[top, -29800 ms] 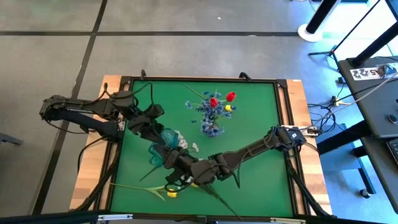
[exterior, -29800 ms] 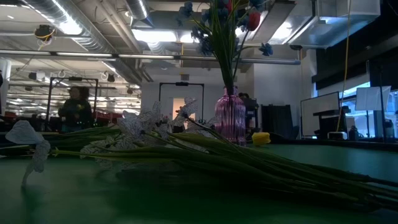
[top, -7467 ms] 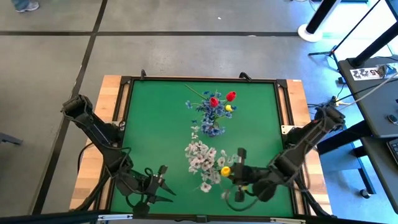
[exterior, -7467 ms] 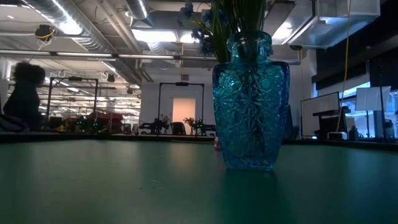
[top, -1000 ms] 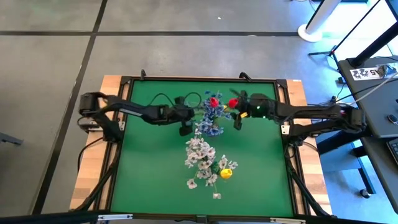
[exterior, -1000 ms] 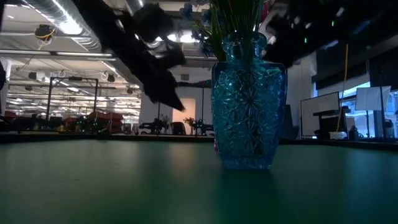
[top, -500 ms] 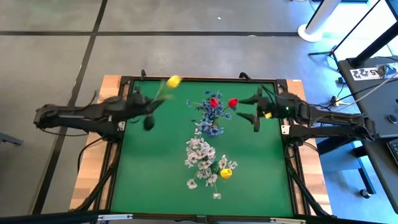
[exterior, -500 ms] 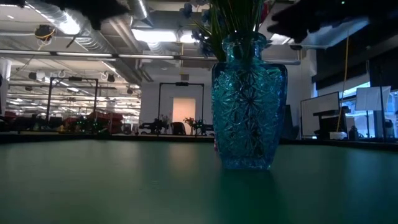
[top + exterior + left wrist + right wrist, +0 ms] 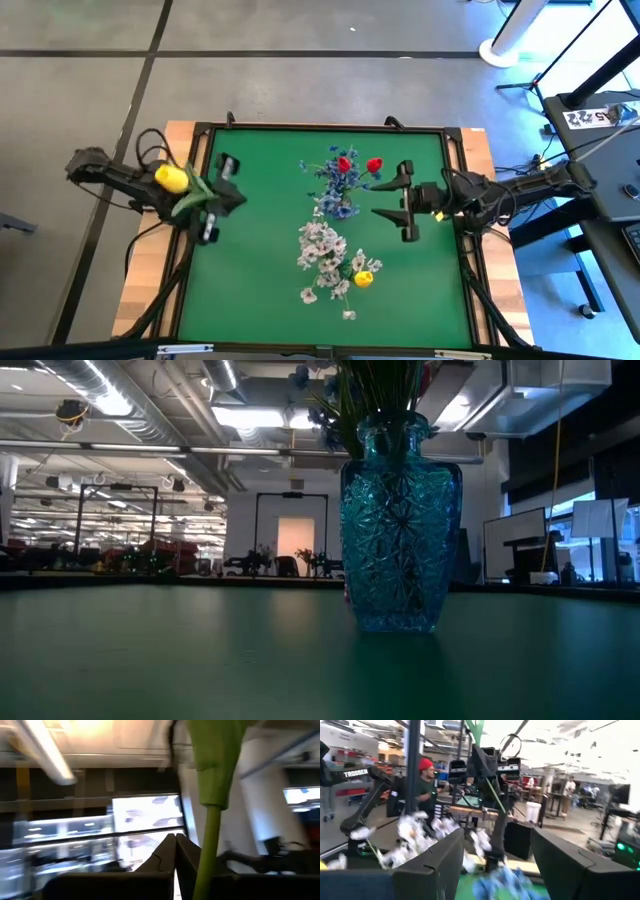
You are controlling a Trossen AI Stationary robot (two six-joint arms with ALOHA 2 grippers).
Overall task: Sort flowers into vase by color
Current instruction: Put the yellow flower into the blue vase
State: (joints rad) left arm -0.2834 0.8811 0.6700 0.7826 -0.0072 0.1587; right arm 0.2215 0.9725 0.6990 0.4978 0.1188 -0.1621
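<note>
Seen only from the high view: left gripper (image 9: 213, 197) left of the blue vase (image 9: 400, 520), clamped on a yellow tulip (image 9: 171, 179); stem (image 9: 207, 845) pinched between closed fingers in the left wrist view; right gripper (image 9: 397, 203) right of the vase, spread wide, holding nothing; white blossoms (image 9: 322, 247) and another yellow bloom (image 9: 363, 278) in that vase.

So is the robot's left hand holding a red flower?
No, the left gripper holds a yellow flower by its green stem, at the table's left edge.
</note>
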